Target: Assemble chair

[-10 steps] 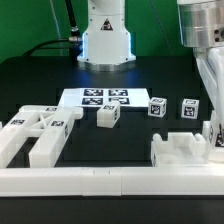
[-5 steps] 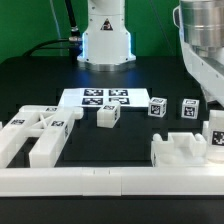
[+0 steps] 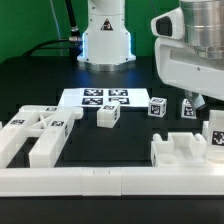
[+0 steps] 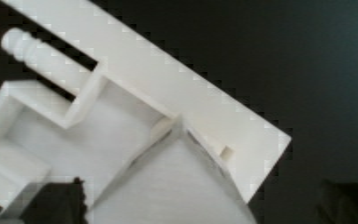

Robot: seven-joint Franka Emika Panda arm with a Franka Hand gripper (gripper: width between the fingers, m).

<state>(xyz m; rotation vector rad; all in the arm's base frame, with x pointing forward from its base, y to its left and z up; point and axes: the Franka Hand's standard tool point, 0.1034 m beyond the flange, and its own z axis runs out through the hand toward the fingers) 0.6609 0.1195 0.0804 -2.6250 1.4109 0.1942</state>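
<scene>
The chair is in loose glossy white parts. A seat block (image 3: 183, 152) lies at the exterior view's front right, and a tagged upright piece (image 3: 215, 134) stands at its right end. My gripper (image 3: 196, 100) hangs above and a little left of that piece, clear of it. In the wrist view the fingers (image 4: 51, 200) stand wide apart on either side of the upright piece (image 4: 167, 180), which lies below the gripper (image 4: 194, 208) and is not held. The seat block (image 4: 34, 120) shows beside it. More chair parts (image 3: 40, 130) lie at the front left.
Three small tagged cubes (image 3: 108, 116), (image 3: 158, 107), (image 3: 190, 108) sit mid-table in front of the marker board (image 3: 105, 97). A long white border rail (image 3: 110, 181) runs along the front edge and shows as the rail (image 4: 176, 90) in the wrist view. The arm's base (image 3: 105, 35) stands at the back.
The jaws have opened and let go of the upright piece, which stays standing on the seat block. The hand has turned while staying about where it was.
</scene>
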